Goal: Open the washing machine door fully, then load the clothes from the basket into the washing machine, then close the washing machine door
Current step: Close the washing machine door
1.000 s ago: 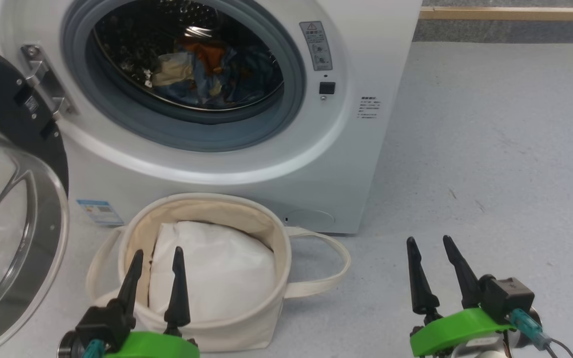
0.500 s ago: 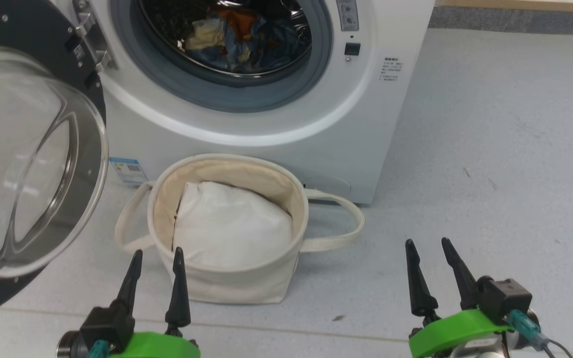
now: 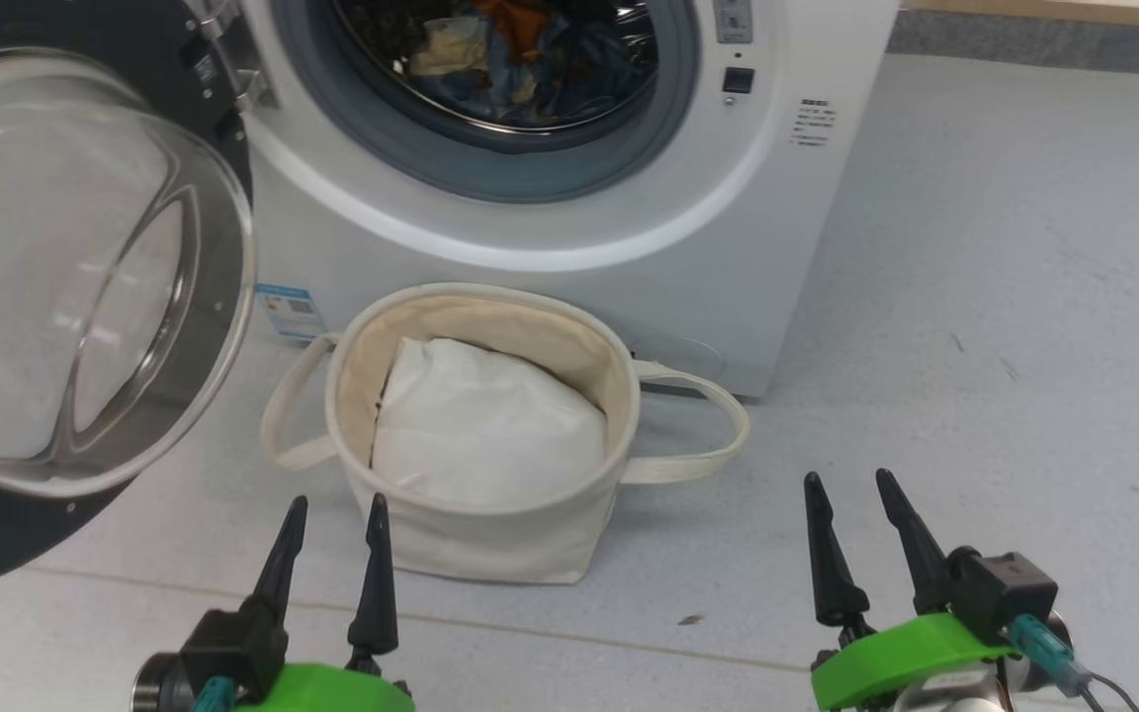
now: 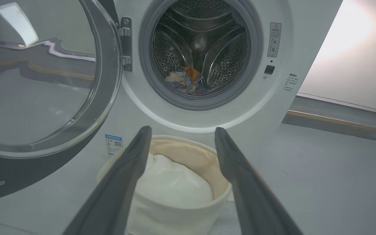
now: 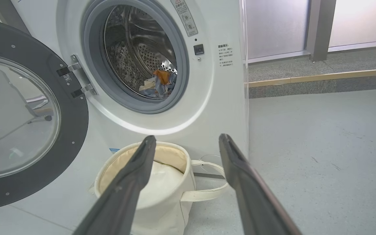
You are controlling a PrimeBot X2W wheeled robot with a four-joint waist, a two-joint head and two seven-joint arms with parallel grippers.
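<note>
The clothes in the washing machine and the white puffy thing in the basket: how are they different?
The clothes are colourful, blue, orange and cream; the white bag is plain white. The clothes lie crumpled in a small heap; the white bag looks smooth and puffy. The clothes sit inside the washing machine; the white bag sits in the basket. Both look soft.

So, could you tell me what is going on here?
Laundry loading looks nearly done. The washing machine door stands swung wide open at the left, and the clothes lie inside the washing machine. The basket on the floor holds a white padded bag. The left gripper and right gripper are both open and empty, short of the basket; closing the door seems to be what remains.
</note>
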